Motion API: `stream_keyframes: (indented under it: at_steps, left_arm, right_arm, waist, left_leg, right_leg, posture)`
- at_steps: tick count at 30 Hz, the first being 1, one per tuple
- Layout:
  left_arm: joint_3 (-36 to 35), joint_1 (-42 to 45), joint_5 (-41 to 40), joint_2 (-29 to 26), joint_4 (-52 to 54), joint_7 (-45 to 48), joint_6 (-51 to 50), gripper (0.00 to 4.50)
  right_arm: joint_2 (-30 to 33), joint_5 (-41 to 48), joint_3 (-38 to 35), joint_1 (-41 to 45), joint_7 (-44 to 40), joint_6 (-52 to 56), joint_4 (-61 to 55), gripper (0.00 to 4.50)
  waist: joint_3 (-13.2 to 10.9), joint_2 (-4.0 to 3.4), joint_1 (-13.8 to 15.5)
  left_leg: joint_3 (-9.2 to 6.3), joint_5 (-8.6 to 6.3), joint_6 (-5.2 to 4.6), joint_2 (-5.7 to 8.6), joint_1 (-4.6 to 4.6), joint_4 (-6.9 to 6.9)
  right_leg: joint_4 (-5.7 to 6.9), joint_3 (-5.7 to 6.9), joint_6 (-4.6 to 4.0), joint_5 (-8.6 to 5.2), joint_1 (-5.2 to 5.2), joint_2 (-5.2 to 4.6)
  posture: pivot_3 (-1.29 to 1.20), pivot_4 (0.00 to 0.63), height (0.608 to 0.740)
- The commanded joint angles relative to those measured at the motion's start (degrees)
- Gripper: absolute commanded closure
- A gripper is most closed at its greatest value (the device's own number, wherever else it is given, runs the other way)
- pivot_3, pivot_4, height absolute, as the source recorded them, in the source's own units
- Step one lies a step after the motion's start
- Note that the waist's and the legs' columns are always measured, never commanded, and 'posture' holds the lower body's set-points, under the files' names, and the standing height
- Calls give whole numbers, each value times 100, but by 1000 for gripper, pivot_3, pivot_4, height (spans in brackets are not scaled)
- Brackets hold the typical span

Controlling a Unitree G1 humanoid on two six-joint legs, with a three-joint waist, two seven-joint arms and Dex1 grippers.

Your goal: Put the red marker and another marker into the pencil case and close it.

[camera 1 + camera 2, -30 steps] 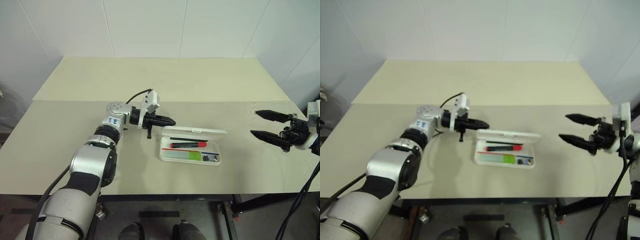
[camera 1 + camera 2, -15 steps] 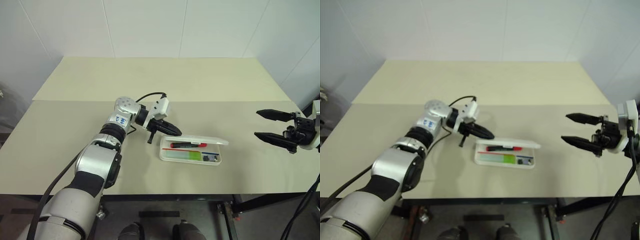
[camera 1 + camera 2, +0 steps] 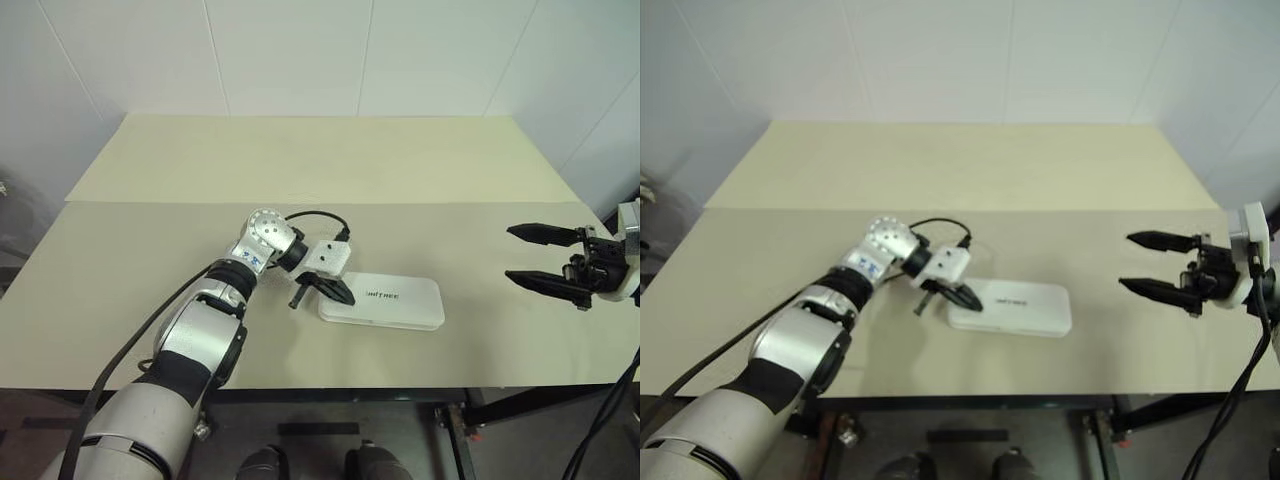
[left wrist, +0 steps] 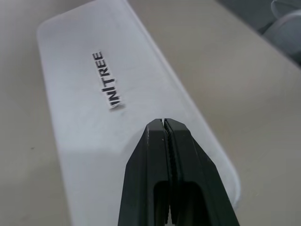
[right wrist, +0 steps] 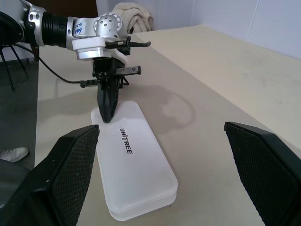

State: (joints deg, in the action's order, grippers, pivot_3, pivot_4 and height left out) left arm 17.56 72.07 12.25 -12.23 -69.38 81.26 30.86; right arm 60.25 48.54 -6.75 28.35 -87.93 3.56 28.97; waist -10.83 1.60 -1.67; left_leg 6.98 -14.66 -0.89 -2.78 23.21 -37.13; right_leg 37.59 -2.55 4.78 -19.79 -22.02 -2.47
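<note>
1. The left gripper [image 3: 343, 293] has its two black fingers [image 4: 174, 165] pressed tight together, with nothing between them.
2. Its tips point down and rest on the lid of the pencil case [image 3: 392, 301], at the end of the case nearest the left arm.
3. In the left wrist view the tips sit just short of the small dark letters [image 4: 107, 81] printed on the lid.
4. The pencil case is white with round corners. It lies flat on the table [image 3: 300, 170], near the front edge and about in the middle.
5. The lid is down, so the case is shut. You cannot see what is inside it.
6. A black cable [image 3: 318, 217] loops over the left wrist, just behind the gripper.
7. The right gripper [image 3: 541, 258] is far off to the right of the case, up in the air and touching nothing.
8. Its two black fingers [image 5: 263, 165] are spread wide apart and hold nothing. They point toward the case.
9. The table is pale tan, with a white wall [image 3: 300, 50] behind it.
</note>
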Motion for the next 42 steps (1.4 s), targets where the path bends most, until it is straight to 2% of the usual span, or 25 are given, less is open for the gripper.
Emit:
stream_keyframes:
  at_steps: [1, 4, 9, 17, 22, 31, 40, 42]
  left_arm:
    - [362, -102, 466, -122, -152, -131, 100, 4459]
    - [320, -77, 391, -87, -166, -243, 158, 4459]
    - [-113, 10, -64, -3, -206, -237, 54, 4459]
    - [-1242, 44, -1128, -53, -49, 55, -214, 4459]
    - [-1806, -70, -1661, -209, 153, 130, -272, 4459]
    - [-2331, -1091, -2561, -761, 1506, 556, -564, 4459]
    - [-2336, -2274, -2806, -1459, 2792, 406, -1109, 4459]
    - [-2353, -2475, -2891, -1586, 2934, 542, -1204, 4072]
  right_arm:
    - [146, 181, -23, -32, -457, -33, -214, 0]
    - [140, 185, -15, -28, -457, -32, -214, 0]
    - [131, 192, 32, 3, -457, -27, -212, 0]
    - [68, 159, 185, 135, -457, -14, -171, 0]
    - [9, 90, 296, 267, -457, -24, -62, 0]
    - [-54, 74, 438, 359, -457, -76, 24, 0]
    - [-194, 14, 530, 441, -457, -113, 119, 0]
    - [-231, -8, 555, 453, -457, -125, 154, 0]
  waist:
    - [1, -1, -6]
    - [1, -2, -16]
    - [1, -3, -6]
    - [1, -3, 8]
    - [1, -3, -1]
    - [1, -3, 4]
    - [1, -3, 3]
    - [1, -3, 10]
  left_leg:
    - [-4, -2, -3, 0, -18, 0]
    - [-10, -4, -9, 2, -46, 2]
    - [-11, -2, -12, 3, -44, 2]
    - [-7, 8, 5, 2, 48, -3]
    - [-7, 20, 24, 0, 67, -14]
    - [-10, 11, 8, -1, 66, -26]
    - [-11, 9, 2, -3, 61, -28]
    - [-13, 8, 0, -2, 60, -31]
  right_leg:
    - [-5, 2, -2, -1, 22, -1]
    - [-10, 7, -2, 1, 56, -9]
    - [-9, 8, -1, 4, 54, -14]
    - [7, 13, 1, 3, -46, -10]
    - [11, 16, 2, 3, -63, -3]
    - [21, 38, 2, 3, -57, -4]
    - [29, 47, 2, 3, -54, -4]
    - [28, 48, 2, 3, -50, -6]
  posture:
    - [0, 150, 740]
    - [0, 150, 740]
    - [0, 150, 740]
    - [0, 150, 740]
    - [0, 150, 740]
    - [0, 150, 740]
    - [0, 150, 740]
    - [0, 150, 740]
